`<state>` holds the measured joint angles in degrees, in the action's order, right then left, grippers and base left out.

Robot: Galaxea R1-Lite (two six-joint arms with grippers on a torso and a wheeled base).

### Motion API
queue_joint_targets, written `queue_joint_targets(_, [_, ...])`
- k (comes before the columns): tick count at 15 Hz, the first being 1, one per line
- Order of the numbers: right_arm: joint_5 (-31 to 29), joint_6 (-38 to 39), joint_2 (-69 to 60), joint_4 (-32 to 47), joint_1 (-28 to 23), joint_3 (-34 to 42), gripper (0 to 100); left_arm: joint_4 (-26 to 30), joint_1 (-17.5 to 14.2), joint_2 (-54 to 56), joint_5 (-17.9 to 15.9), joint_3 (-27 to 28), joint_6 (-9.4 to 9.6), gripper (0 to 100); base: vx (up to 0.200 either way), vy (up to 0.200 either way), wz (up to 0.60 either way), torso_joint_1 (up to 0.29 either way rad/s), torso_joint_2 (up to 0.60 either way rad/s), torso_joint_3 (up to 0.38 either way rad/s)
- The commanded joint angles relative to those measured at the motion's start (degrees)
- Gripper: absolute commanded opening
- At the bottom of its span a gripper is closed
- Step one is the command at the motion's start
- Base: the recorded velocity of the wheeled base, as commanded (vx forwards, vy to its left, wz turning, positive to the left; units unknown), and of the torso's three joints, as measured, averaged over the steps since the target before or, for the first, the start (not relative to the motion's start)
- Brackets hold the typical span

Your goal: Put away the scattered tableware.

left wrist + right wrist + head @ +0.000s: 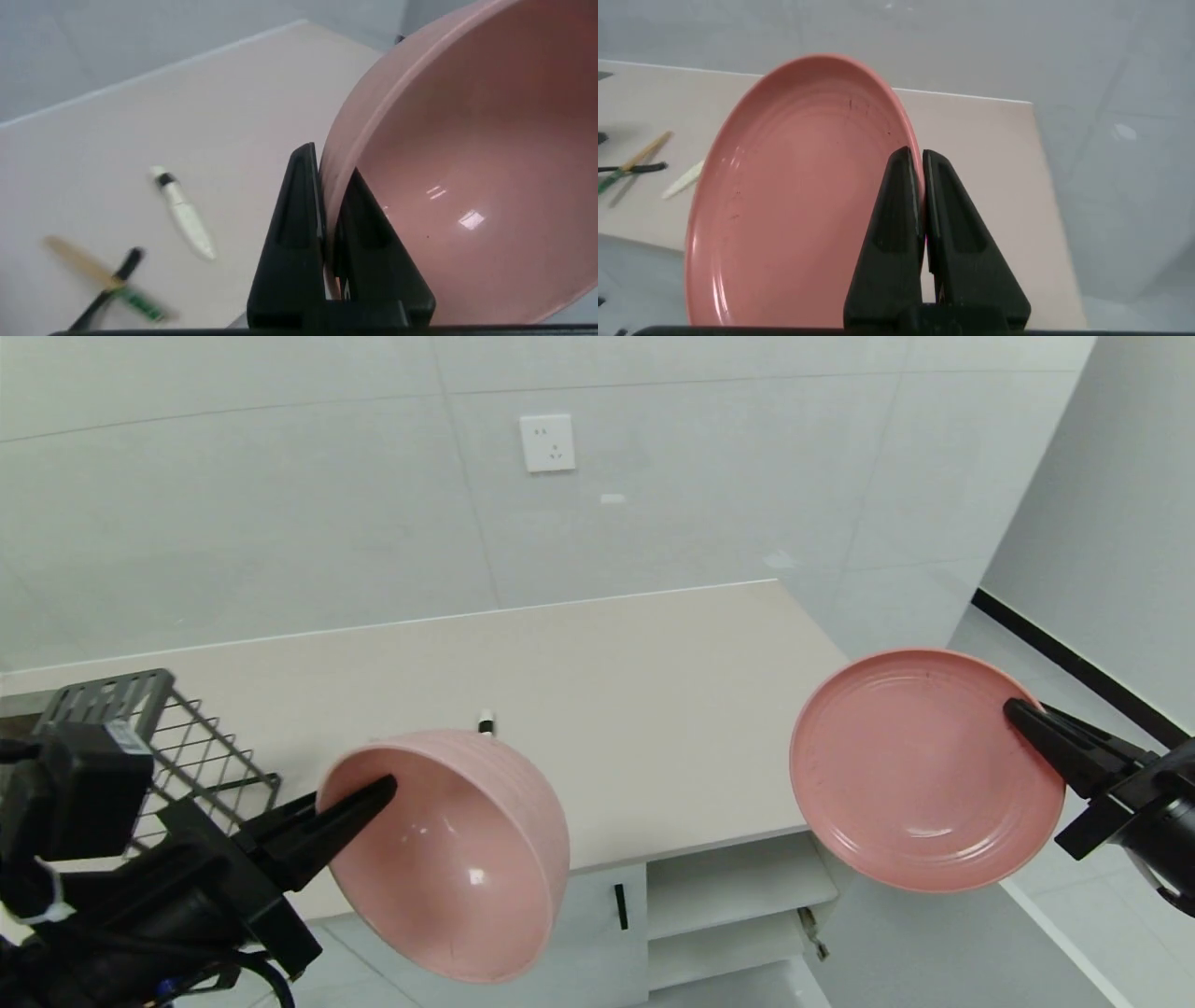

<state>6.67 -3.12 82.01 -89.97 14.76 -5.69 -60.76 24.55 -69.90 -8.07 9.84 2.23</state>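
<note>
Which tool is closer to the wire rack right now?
Left. The left tool, clamped on the pink bowl, sits beside the wire rack; the right tool, clamped on the pink plate, is far across the counter.

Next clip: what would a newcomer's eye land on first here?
Two pink dishes held aloft: at left a deep pink bowl, its rim pinched in the left gripper, and at right a shallow pink plate, its rim pinched in the right gripper. Behind them, small utensils lie on the beige countertop, a wire rack at its left end.
</note>
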Motion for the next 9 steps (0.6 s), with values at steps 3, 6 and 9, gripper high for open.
queue_joint_targets(3, [0.0,0.0,-0.1,0.0,0.1,0.1,0,-0.6,0.5,0.2,0.0,-0.4,0.23,0,0.0,0.0,0.0,-0.037,0.06,0.038])
queue_joint_targets(6, [0.0,-0.1,-0.1,0.0,0.0,0.2,0,-0.9,0.5,0.2,0.3,-0.4,3.48,0,-0.133,-0.133,0.0,-0.051,0.11,0.053])
queue_joint_targets(9, [0.0,-0.1,0.0,0.0,0.0,0.2,0,-0.9,0.5,0.0,0.3,-0.8,3.57,0,-0.2,-0.2,0.0,-0.001,0.02,0.007])
